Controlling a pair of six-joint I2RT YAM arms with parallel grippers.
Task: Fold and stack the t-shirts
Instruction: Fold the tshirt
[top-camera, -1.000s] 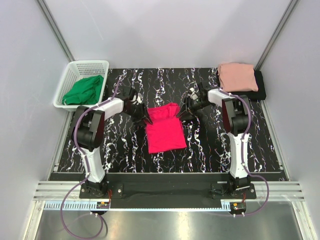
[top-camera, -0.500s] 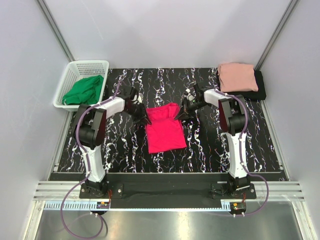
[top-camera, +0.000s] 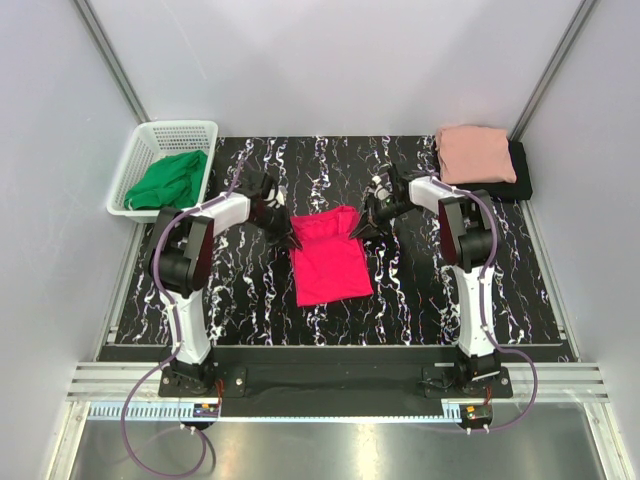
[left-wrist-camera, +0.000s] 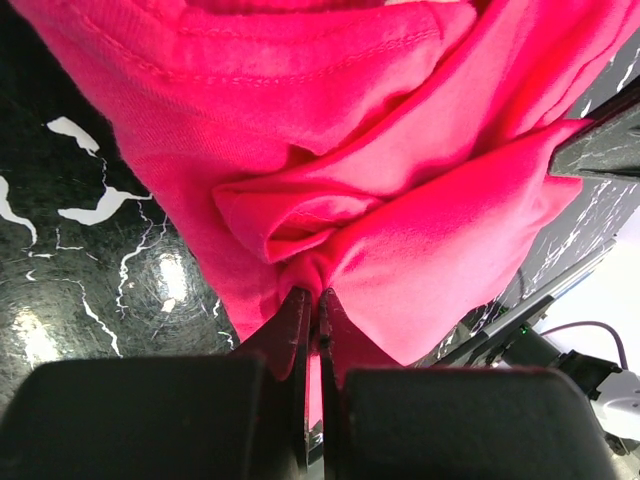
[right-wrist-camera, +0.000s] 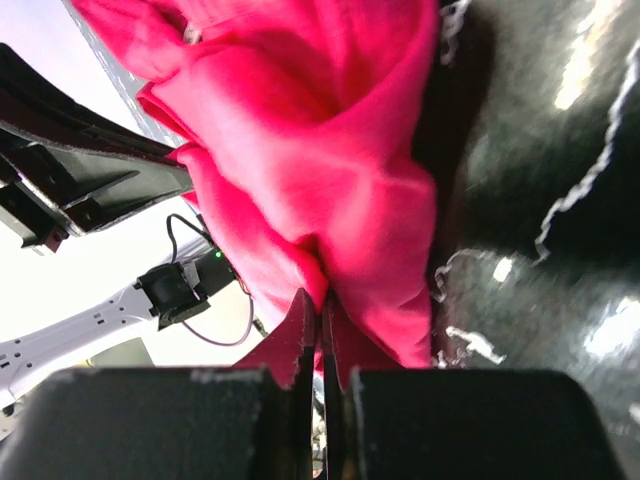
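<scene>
The crimson-pink t-shirt (top-camera: 329, 257) lies partly folded in the middle of the black marbled table (top-camera: 250, 300). My left gripper (top-camera: 294, 239) is shut on its far left corner, and the cloth (left-wrist-camera: 400, 230) bunches at the fingertips in the left wrist view. My right gripper (top-camera: 355, 232) is shut on its far right corner, with the cloth (right-wrist-camera: 320, 180) pinched in the right wrist view. The salmon-pink t-shirt (top-camera: 475, 153) lies folded on top of the black t-shirt (top-camera: 522, 176) at the far right corner.
A white basket (top-camera: 143, 150) at the far left holds a green cloth (top-camera: 170, 180). Grey walls close in the table on both sides and at the back.
Both grippers have closed on the shirt's far corners. The shirt has not moved.
</scene>
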